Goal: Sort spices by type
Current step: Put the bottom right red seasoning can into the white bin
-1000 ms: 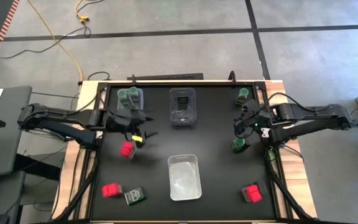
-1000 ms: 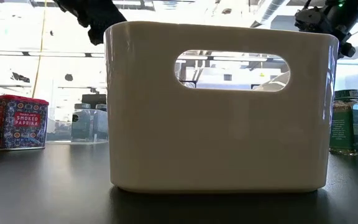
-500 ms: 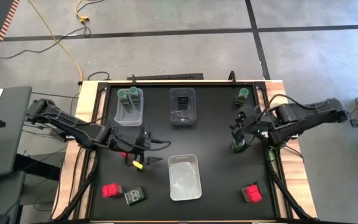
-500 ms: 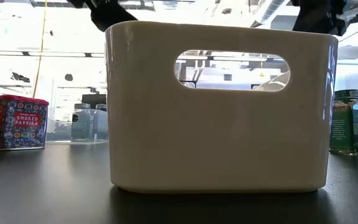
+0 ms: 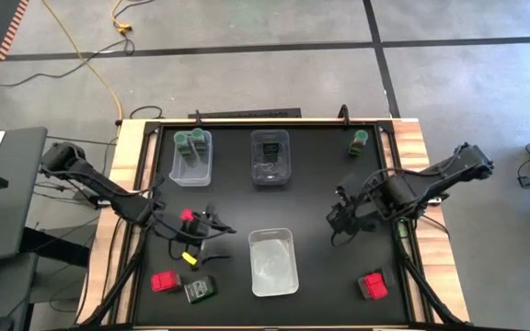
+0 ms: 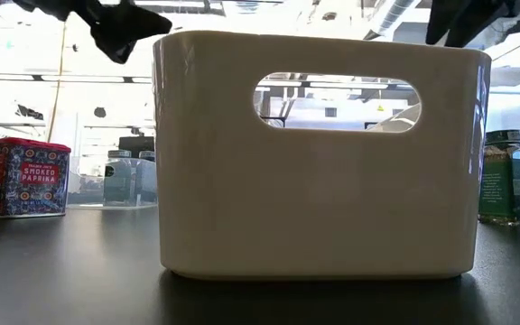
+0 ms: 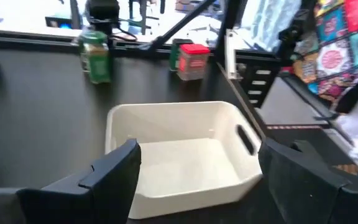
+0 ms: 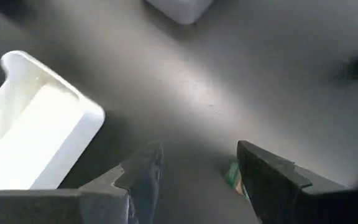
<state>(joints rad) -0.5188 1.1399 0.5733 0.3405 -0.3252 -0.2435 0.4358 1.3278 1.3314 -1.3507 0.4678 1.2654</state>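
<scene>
Spices lie spread over the black table (image 5: 320, 175) in three kinds. One red packet (image 5: 188, 215) sits on the table close against the left gripper (image 5: 212, 228), beside the wrist rather than between the fingers. Those fingers are spread wide with nothing in them, and they face the white bin (image 5: 272, 262). The right gripper (image 5: 339, 219) hangs over a jar (image 8: 231, 174) in the right half of the table. A sliver of green shows between its fingers, just beside one of them. I cannot tell whether they are clamped on it or only straddle it. From the left wrist view this jar stands upright on the table, with a dark shape just above its lid. Two jars (image 5: 191, 138) stand in the far left clear bin (image 5: 192, 167) and a dark box (image 5: 268, 147) lies in the middle clear bin (image 5: 270, 178) — both well apart from either gripper. A far jar (image 5: 359, 140) stands alone by the far right corner. Along the near edge lie a left packet (image 5: 164, 280) with a near box (image 5: 199, 291) just beside it, and a right packet (image 5: 372, 285) on the other side of the white bin.
</scene>
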